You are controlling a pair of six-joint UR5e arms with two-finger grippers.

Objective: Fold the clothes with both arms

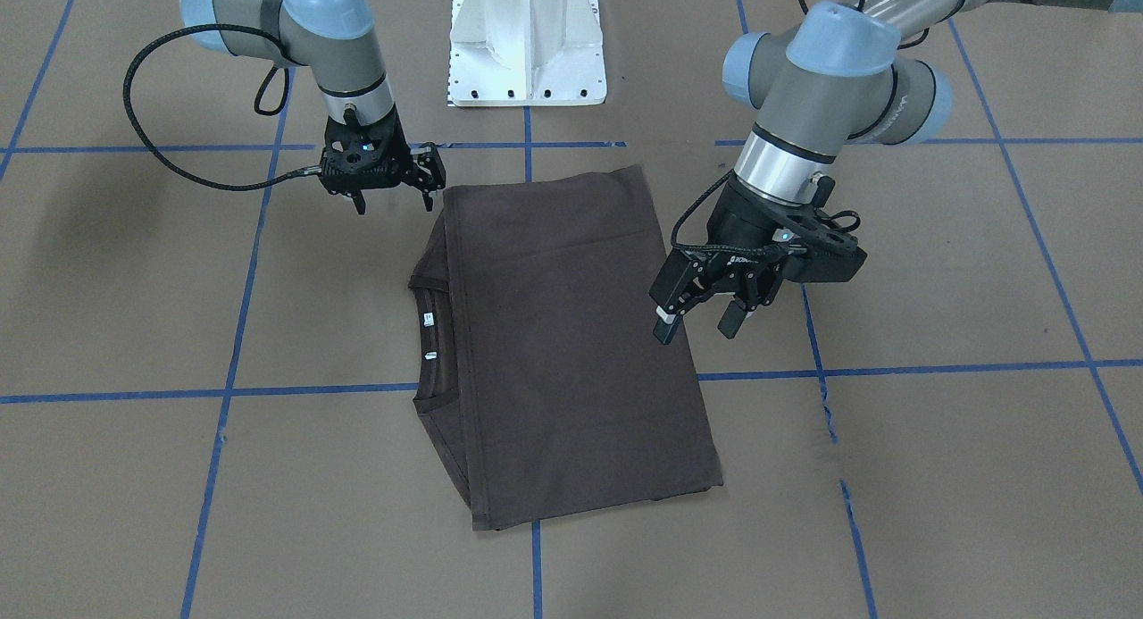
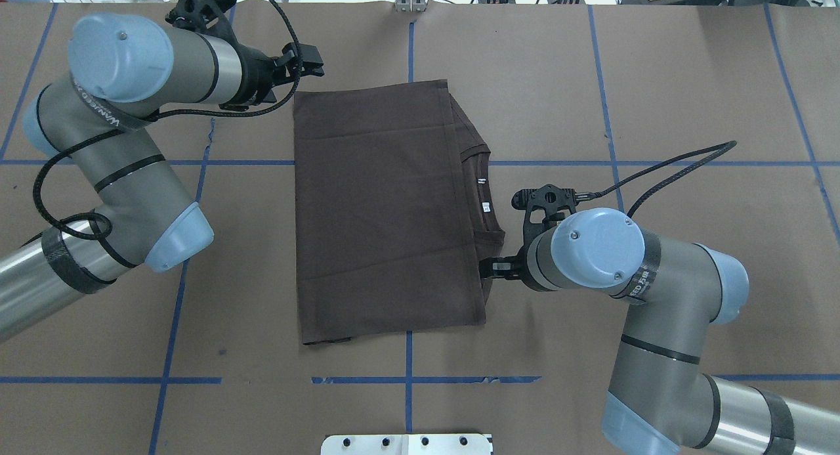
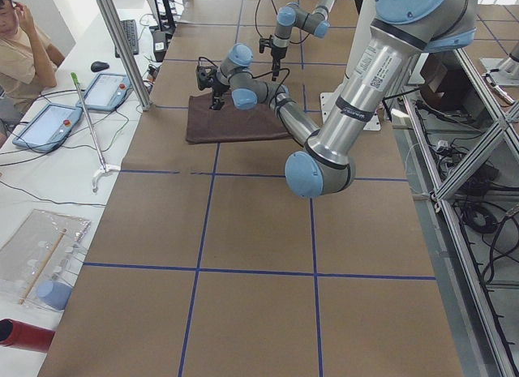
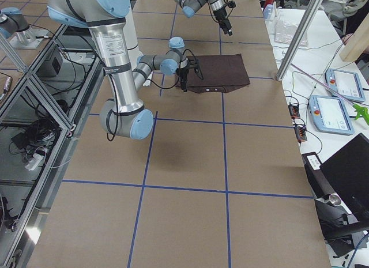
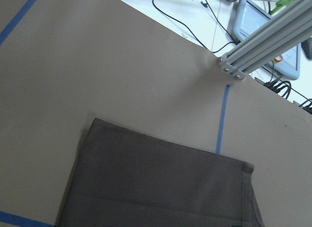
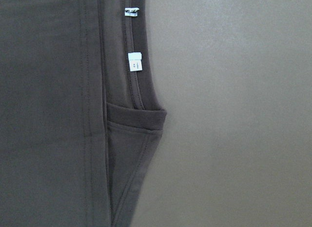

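**Left arm** point(image 2: 125, 179): comes in from the near left. The elbow is bent, the forearm runs toward the far side, and the wrist is turned right, toward the shirt.

**Left gripper** point(image 1: 699, 322): jaws spread with nothing between them. It is raised clear of the table, fingers angled down.
- Overhead view: it sits just off the shirt's far-left corner.
- Front view: it hangs over the shirt's left edge.
- It is apart from the cloth.

**Right arm** point(image 2: 656, 271): comes in from the near right. The elbow is bent and the wrist points left, at the shirt's right edge.

**Right gripper** point(image 1: 395, 197): jaws apart and empty, just beside the shirt's near-right corner.
- Overhead view: the wrist covers most of it, and only a black tip shows at the cloth's edge.
- That tip does not touch the cloth.

**Shirt** point(image 2: 380, 212): dark brown, folded to a rectangle and lying flat at the middle of the table, between the two grippers. The folded layers overlap along the right side.

**Collar** point(image 6: 139, 90): ribbed, on the shirt's right side, showing from under the top layer.

**Labels** point(image 2: 482, 182): two, white, inside the collar, one behind the other along the neckline. The right wrist view looks straight down on them, and no fingers show in that view.

**Table** point(image 2: 656, 81): brown covering.

**Tape** point(image 2: 98, 379): blue lines in a grid. One line runs under the shirt from near to far.

**Base** point(image 1: 527, 38): white, at the near edge, in line with the shirt's middle.
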